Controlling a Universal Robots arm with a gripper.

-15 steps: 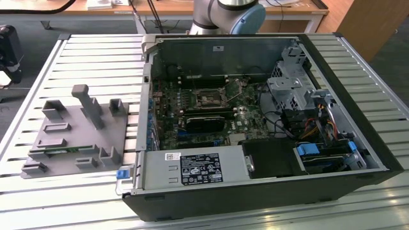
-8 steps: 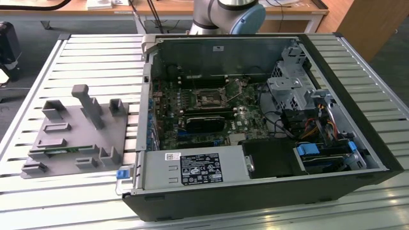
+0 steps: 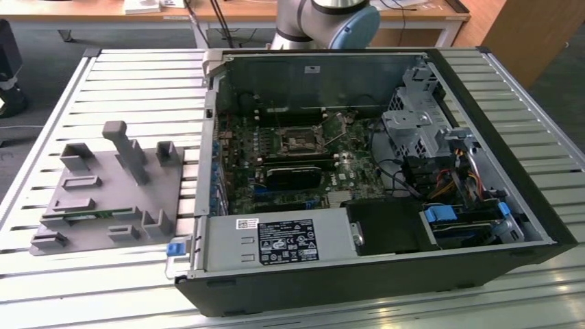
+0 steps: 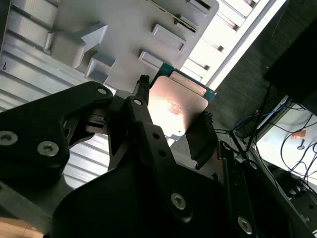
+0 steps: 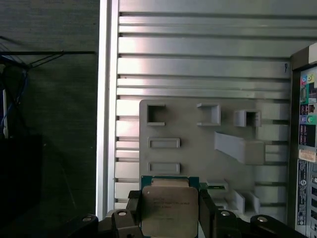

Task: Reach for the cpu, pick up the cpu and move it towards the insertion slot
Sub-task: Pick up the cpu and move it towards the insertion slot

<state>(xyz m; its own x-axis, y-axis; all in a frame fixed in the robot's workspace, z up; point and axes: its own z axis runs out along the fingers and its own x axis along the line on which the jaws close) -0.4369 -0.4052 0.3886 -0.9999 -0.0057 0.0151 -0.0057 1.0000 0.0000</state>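
Fingers (image 5: pixel 207 210) of our gripper (image 5: pixel 168 213) clamp the cpu (image 5: pixel 168 210) by its edges above the grey fixture (image 5: pixel 198 148); we should carry it level.

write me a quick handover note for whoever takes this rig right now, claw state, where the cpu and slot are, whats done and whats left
Claw: shut on the cpu, one finger on each side of it, in both wrist views.
Cpu: lifted, above the grey fixture plate on the slatted table.
Insertion slot: on the motherboard inside the open computer case, nothing in it.
Done: reach and pickup.
Left: carrying the cpu over to the slot.
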